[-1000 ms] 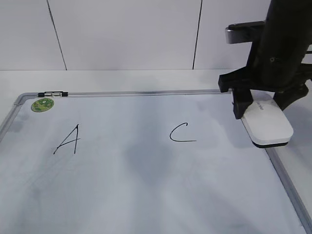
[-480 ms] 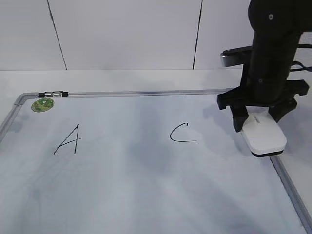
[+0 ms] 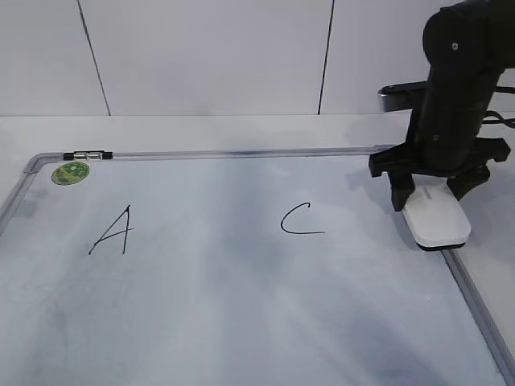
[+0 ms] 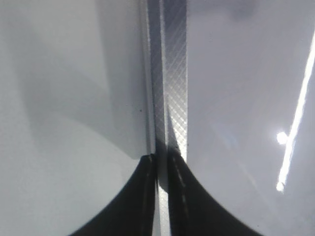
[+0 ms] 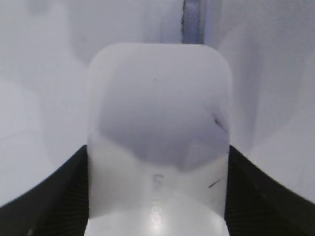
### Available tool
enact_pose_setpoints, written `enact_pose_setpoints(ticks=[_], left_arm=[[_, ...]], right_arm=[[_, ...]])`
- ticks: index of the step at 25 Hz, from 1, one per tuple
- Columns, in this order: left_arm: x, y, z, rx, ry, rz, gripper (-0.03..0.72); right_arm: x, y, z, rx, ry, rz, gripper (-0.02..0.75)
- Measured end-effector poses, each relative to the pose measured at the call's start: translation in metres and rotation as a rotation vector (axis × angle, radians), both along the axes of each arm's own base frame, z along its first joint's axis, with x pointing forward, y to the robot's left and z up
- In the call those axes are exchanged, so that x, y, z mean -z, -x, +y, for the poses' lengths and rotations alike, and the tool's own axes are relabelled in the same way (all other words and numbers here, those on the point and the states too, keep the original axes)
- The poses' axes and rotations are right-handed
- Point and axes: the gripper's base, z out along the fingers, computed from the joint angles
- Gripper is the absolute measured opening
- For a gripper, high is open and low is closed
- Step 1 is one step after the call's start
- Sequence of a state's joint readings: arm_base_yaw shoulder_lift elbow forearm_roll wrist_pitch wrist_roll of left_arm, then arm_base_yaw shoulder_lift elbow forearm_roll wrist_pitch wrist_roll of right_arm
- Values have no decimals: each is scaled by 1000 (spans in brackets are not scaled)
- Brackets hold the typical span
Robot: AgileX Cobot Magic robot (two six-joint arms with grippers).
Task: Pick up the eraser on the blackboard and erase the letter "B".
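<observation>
The eraser, a white rounded block with a dark underside and faint grey lettering, sits at the right frame of the board; the board is white, silver-framed, with a green sticker at its upper-left corner; no "B" shows.

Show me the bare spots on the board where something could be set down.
On the blackboard: the wide patch between the A and the C, and the whole near half below both letters. Crowded only at the right edge, where the right gripper holds the eraser by the frame.
</observation>
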State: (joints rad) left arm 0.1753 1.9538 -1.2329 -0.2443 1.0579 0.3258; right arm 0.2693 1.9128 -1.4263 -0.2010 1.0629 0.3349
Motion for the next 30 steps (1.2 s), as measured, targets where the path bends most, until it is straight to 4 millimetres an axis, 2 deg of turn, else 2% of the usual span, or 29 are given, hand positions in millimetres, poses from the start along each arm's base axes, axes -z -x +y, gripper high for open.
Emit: enact_pose_setpoints(ticks=[9, 30], left_arm=[[0, 0, 0, 0, 0, 0, 38], [0, 0, 0, -1, 3, 3, 38]], right_arm=[[6, -2, 6, -70, -77, 11, 513], [23, -12, 9, -116, -80, -11, 512]])
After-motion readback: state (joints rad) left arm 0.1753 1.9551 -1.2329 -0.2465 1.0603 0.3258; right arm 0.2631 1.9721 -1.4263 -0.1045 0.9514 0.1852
